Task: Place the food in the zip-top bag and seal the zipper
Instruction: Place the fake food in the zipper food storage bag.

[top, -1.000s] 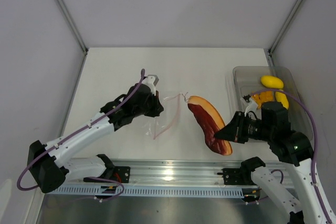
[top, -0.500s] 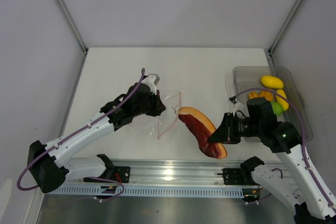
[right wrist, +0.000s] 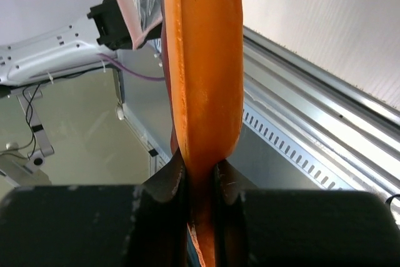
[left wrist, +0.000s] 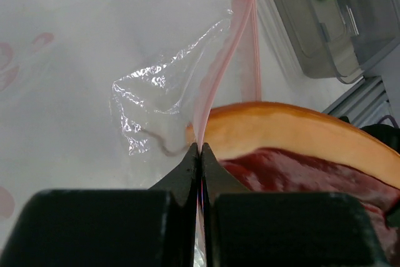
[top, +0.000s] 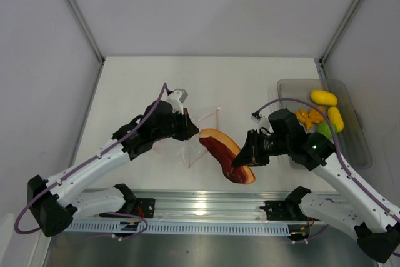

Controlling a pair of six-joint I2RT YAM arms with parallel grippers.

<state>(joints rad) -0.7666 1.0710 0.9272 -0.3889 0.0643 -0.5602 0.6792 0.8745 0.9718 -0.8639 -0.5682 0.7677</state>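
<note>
None of the food (top: 323, 97) is bagged yet: your left hand (left wrist: 200, 154) pinches the zipper (left wrist: 215, 85) while your right hand (top: 240, 160) grips the reddish-brown piece (top: 215, 144) beside it.

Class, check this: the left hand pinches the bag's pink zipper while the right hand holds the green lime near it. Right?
No. The right hand holds the long orange and reddish-brown piece, not the green lime, which the top view shows lying in the tray. The left hand does pinch the zipper.

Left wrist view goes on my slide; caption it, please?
Left gripper shut on the zip-top bag's pink zipper, a large orange-and-red food slice right beside it.
</note>
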